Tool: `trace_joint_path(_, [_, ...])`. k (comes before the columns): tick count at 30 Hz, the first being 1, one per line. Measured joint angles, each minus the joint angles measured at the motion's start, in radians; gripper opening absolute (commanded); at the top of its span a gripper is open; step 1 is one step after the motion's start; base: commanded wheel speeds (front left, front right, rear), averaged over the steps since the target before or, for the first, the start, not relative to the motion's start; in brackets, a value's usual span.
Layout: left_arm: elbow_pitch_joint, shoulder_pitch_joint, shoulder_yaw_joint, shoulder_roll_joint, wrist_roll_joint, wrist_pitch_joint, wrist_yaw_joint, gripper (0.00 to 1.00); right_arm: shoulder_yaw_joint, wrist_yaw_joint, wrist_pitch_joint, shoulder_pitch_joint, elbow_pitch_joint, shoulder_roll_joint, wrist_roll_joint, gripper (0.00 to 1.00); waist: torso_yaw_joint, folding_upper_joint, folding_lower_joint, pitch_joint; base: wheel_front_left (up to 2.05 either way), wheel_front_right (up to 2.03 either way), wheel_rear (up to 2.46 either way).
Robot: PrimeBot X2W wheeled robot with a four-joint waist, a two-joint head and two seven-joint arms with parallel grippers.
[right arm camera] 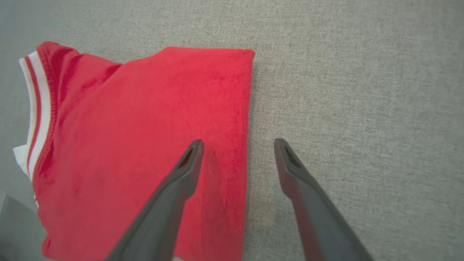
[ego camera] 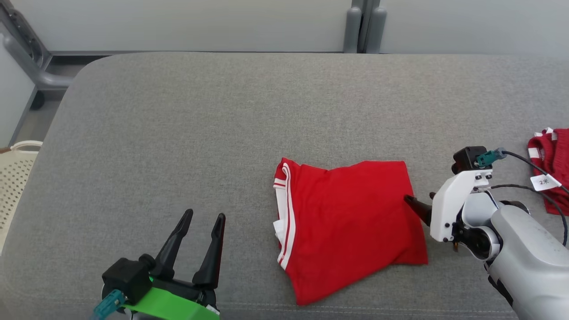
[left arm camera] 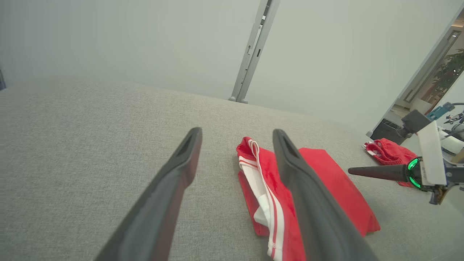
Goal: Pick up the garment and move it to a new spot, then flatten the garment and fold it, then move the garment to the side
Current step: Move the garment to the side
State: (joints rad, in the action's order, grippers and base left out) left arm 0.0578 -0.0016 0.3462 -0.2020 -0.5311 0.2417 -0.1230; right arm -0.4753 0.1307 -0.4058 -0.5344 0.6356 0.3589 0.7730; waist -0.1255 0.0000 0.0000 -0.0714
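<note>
At the far left a pale basket [ego camera: 18,178] stands beside the grey cushion [ego camera: 178,111]. My left gripper [ego camera: 205,215] is over the near left part of the cushion, its jaws wide apart and holding nothing. To its right the red garment [ego camera: 351,222] lies folded on the cushion, near the front edge, its white-striped band on the left. My right gripper [right arm camera: 238,143] is at the garment's right edge, jaws apart, one finger above the cloth and the other above bare cushion. Further right lies another red cloth [ego camera: 551,160].

Bright, even, soft light; faint shadows; wide-angle bending and blurred near edges.
</note>
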Motion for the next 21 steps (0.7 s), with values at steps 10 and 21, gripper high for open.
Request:
trace_joint_path(10, [-0.015, -0.013, -0.001, -0.003, 0.001, -0.003, 0.008, 1.0, 0.012, 0.0, -0.005, -0.026, 0.071, -0.002, 0.053, 1.0, -0.058, 0.0, 0.0, -0.051, 0.0, 0.0, 0.0])
trace_joint_path(21, [-0.015, -0.031, -0.004, -0.002, 0.001, 0.005, 0.009, 1.0, -0.029, 0.0, -0.015, -0.056, 0.105, 0.001, 0.097, 0.07, -0.093, 0.0, 0.0, -0.078, 0.0, 0.0, 0.0])
